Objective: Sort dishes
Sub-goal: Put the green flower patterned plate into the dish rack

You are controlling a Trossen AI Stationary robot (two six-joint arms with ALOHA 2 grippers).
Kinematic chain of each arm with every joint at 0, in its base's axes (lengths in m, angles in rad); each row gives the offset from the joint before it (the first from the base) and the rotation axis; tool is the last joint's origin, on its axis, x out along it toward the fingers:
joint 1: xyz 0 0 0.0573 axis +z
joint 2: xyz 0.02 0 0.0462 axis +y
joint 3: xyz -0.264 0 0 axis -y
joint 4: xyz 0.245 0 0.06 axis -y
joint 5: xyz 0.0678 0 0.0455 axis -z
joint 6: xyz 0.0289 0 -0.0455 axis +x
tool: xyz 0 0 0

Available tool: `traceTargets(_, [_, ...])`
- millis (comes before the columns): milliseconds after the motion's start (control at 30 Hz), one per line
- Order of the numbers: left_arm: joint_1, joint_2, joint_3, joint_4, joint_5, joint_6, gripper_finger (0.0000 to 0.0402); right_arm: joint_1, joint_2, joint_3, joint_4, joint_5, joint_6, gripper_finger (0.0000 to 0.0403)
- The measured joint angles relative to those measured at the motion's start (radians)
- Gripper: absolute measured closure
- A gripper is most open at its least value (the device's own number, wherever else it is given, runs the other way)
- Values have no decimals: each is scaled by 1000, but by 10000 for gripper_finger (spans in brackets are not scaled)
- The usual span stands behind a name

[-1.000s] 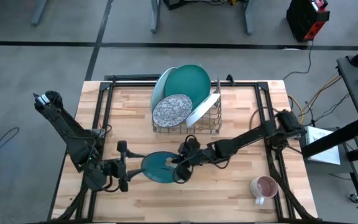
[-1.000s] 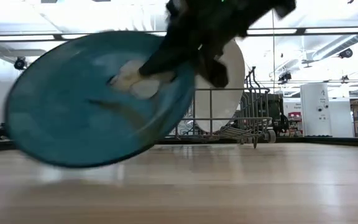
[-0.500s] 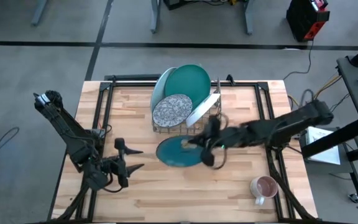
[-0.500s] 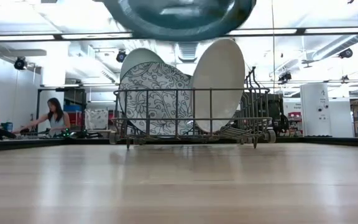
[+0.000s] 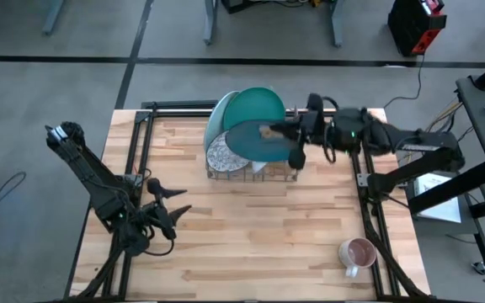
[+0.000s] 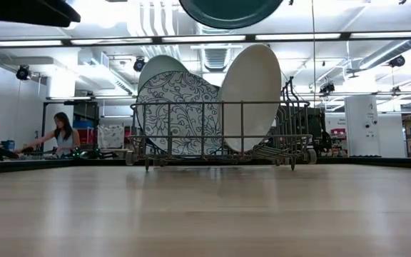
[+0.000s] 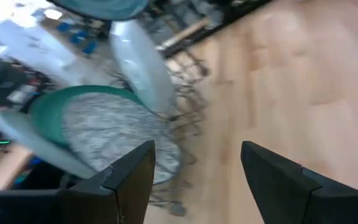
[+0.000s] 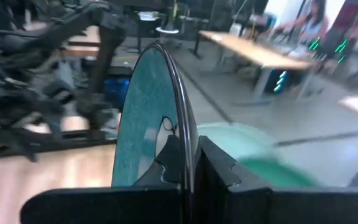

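Note:
My right gripper is shut on a dark teal plate, held in the air over the metal wire rack at the table's far middle. The plate's underside shows at the top of the low view. In the rack a pale mint plate, a green plate, a blue-and-white speckled dish and a white plate stand on edge between the wires. My left gripper is open and empty over the table's near left, its fingers apart in the left wrist view. My right gripper pinches the dark teal plate's rim between its two fingers, one finger on each face. The fingers come level from the table's right side. The plate is lifted clear, tilted, above the rack and the dishes in it.
A white mug stands at the table's near right corner. Bare wood lies between the rack and the near edge. A person is in the room far behind the table.
My right gripper has carried the dark teal plate from low over the table's near middle up and toward the far edge, until it is above the rack. My left gripper, which was beside the plate's left rim, has stayed at the near left and turned a little.

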Motion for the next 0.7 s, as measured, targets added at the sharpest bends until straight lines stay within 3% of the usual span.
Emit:
traceTargets(100, [1, -13, -19, -24, -88, -18, 172, -75, 26, 67, -12, -70, -102, 396])
traceTargets(400, [28, -100, -43, -36, -219, 30, 172, -319, 166, 299, -122, -573, -287, 396])
traceTargets(567, [49, -182, -43, -41, -229, 174, 172, -372, 274, 380, -221, -738, -552, 396])
traceTargets(700, [53, -249, -43, -42, -299, 195, 172, -369, 359, 448, -260, -765, -705, 396])
